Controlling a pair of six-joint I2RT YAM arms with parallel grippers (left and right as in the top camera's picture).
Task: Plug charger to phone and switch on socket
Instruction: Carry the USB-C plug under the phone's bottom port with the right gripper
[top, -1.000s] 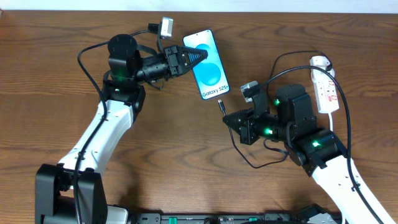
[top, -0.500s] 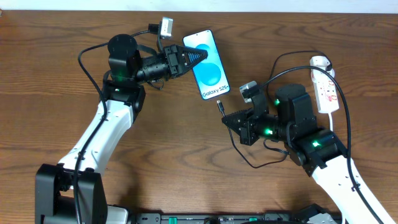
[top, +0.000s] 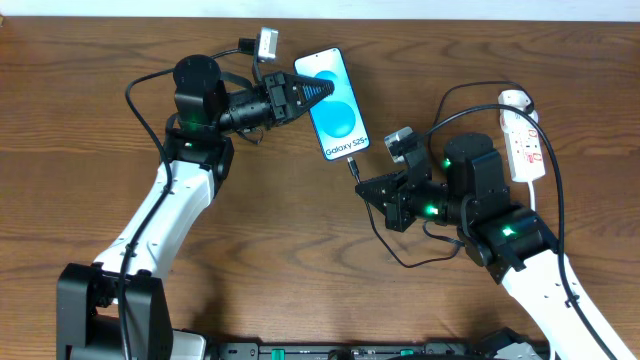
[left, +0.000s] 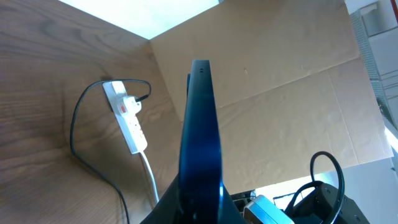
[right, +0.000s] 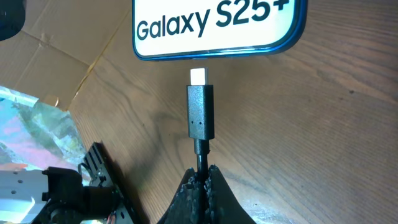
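near the table's far edge, the left end effector is clamped on the phone. the charger plug points at the phone's bottom edge, barely apart, its cable pinched by the right end effector. the socket lies by the far right corner.
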